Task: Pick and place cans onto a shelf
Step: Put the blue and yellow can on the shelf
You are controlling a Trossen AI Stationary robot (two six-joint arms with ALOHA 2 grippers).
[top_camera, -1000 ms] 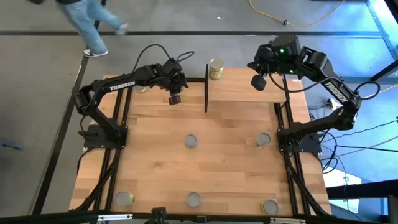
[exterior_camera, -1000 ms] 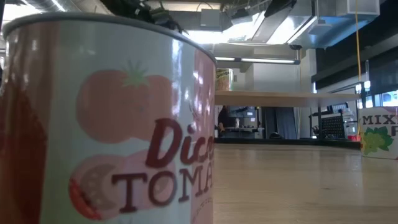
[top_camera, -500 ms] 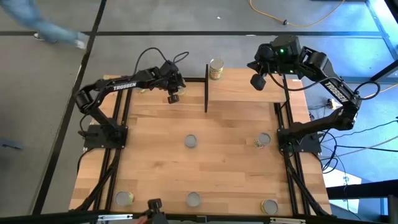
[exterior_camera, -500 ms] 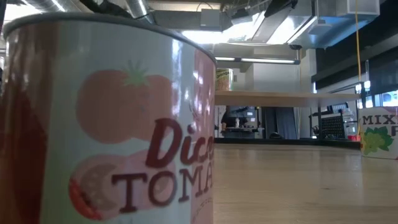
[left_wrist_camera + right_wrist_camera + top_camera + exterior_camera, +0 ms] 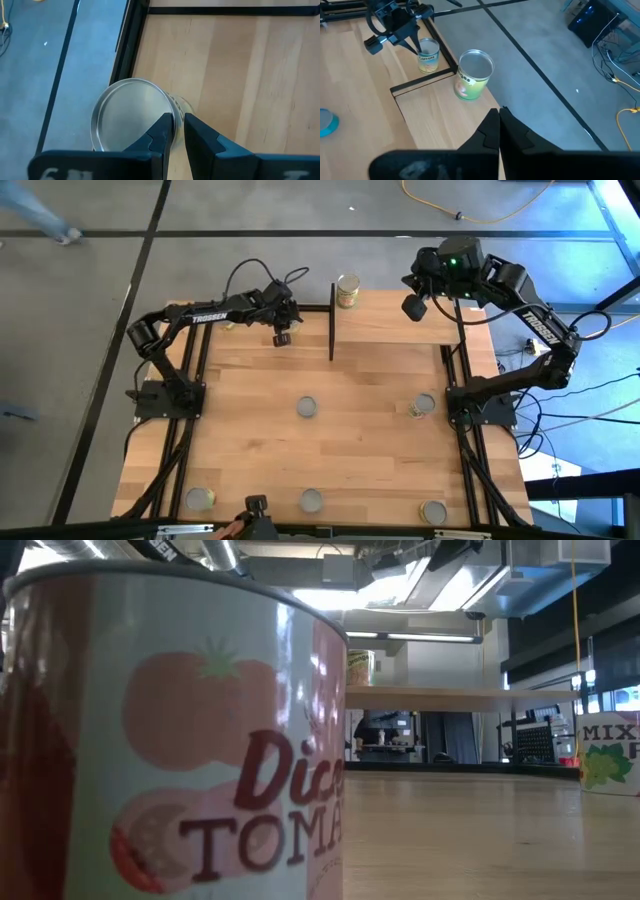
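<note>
My left gripper (image 5: 278,315) hangs over the table's far edge, left of the shelf (image 5: 390,320). It points down at a carrot-labelled can (image 5: 131,117), which also shows in the right wrist view (image 5: 428,56). Its fingertips (image 5: 177,127) are only a narrow gap apart, over the can's rim. A yellow-green can (image 5: 347,290) stands upright on the shelf's far left corner and shows in the right wrist view (image 5: 474,75). My right gripper (image 5: 414,308) is shut and empty above the shelf's far right. My left gripper's fingertips (image 5: 167,125) stand over the carrot can's top rim, coming from above. I cannot tell whether they touch it.
Upright cans stand mid-table (image 5: 306,408), at mid-right (image 5: 423,405) and along the near edge (image 5: 200,500) (image 5: 311,500) (image 5: 433,511). Another can (image 5: 228,323) shows under my left arm. A tomato can (image 5: 170,740) fills the low view. A thin black upright (image 5: 331,320) edges the shelf.
My left arm has stretched a little flatter while its gripper stays over the carrot can at the far edge. A person on the floor beyond the table has walked off to the left.
</note>
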